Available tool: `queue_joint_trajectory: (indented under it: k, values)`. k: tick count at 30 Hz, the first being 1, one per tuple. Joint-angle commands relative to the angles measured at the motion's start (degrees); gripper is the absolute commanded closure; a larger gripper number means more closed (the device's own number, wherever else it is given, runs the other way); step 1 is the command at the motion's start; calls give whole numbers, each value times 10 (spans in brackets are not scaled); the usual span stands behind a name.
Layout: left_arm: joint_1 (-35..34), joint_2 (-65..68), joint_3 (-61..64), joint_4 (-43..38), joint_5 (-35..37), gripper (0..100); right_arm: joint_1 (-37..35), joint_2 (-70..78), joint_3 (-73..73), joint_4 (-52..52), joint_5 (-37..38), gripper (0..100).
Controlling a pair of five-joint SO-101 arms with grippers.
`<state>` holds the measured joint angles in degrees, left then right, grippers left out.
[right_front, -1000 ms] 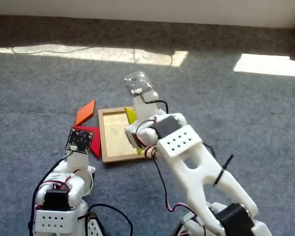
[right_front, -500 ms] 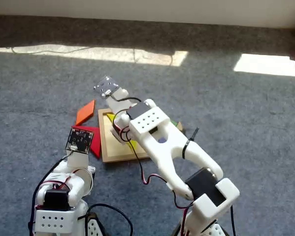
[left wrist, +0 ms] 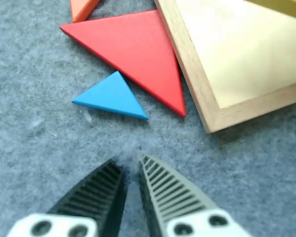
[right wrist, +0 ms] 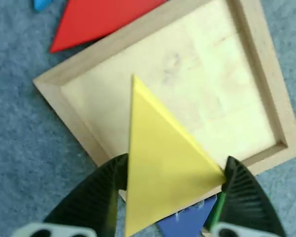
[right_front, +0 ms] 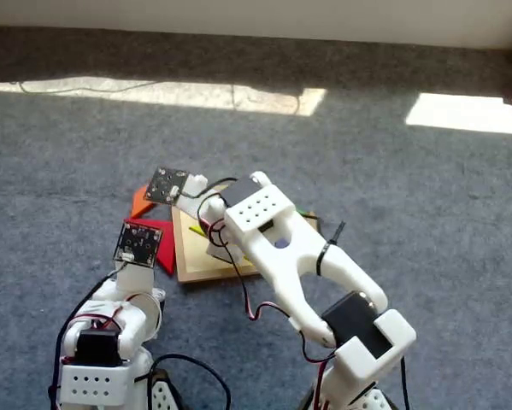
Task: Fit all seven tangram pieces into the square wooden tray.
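the worktop (left wrist: pixel 34 128) was covered in grey cloth, a rough, fuzzy, matt pile like felt or short carpet. the tray (left wrist: pixel 196 74) was pale bare wood, matt, with fine grain showing along its rim and a smoother, lighter floor. the red triangle (left wrist: pixel 138 49), the blue triangle (left wrist: pixel 110 96) and the orange piece (left wrist: pixel 81 6) looked smooth and painted, with a soft satin sheen and crisp edges. the yellow triangle (right wrist: pixel 157 163) had the same smooth painted face. the left jaws and the right jaws were dark matt plastic, ribbed on their inner faces. the right arm's shell (right_front: pixel 281 248) was white plastic, smooth and faintly glossy.
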<state>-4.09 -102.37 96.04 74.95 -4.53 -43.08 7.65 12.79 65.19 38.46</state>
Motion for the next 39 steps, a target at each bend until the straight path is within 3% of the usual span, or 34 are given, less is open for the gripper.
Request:
queue_joint_trajectory:
  k: [1,7,11,18,23,29,35,39]
  values:
    - [-3,-12,11,3,-4,993,-1,-9,-36,28,7,608]
    - [-3,-12,11,3,-4,993,-1,-13,-59,69,8,636]
    - [-3,-12,11,3,-4,993,15,-29,-78,67,2,741]
    - [-3,-12,11,3,-4,993,54,-44,-87,-12,-152,990]
    - [-3,-12,11,3,-4,993,67,-39,-26,-91,-213,994]
    - [-3,-12,11,3,-4,993,50,-36,78,-177,-220,994]
    - [-3,-12,11,3,-4,993,-16,-36,123,-187,-214,994]
    - [-3,-12,11,3,-4,993,-51,-37,140,-187,-149,994]
